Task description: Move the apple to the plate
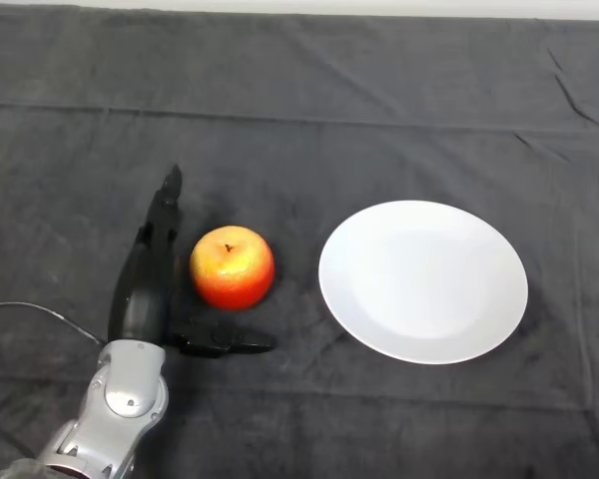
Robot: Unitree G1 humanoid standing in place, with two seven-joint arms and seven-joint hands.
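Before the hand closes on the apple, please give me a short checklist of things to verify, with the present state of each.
1. Left hand is open, fingers straight: ok.
2. Apple sits between fingers and thumb: ok.
3. Fingers touch the apple: cannot tell.
4. Apple stands upright, stem on top: ok.
5. Plate holds nothing: ok.
6. Cloth between apple and plate has no obstacle: ok.

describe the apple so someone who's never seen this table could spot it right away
On the dark cloth, find the white plate right of centre. Just left of it, apart from its rim, sits the apple, with the open black hand at its other side. It is the only round red-and-yellow thing there, stem dimple up.
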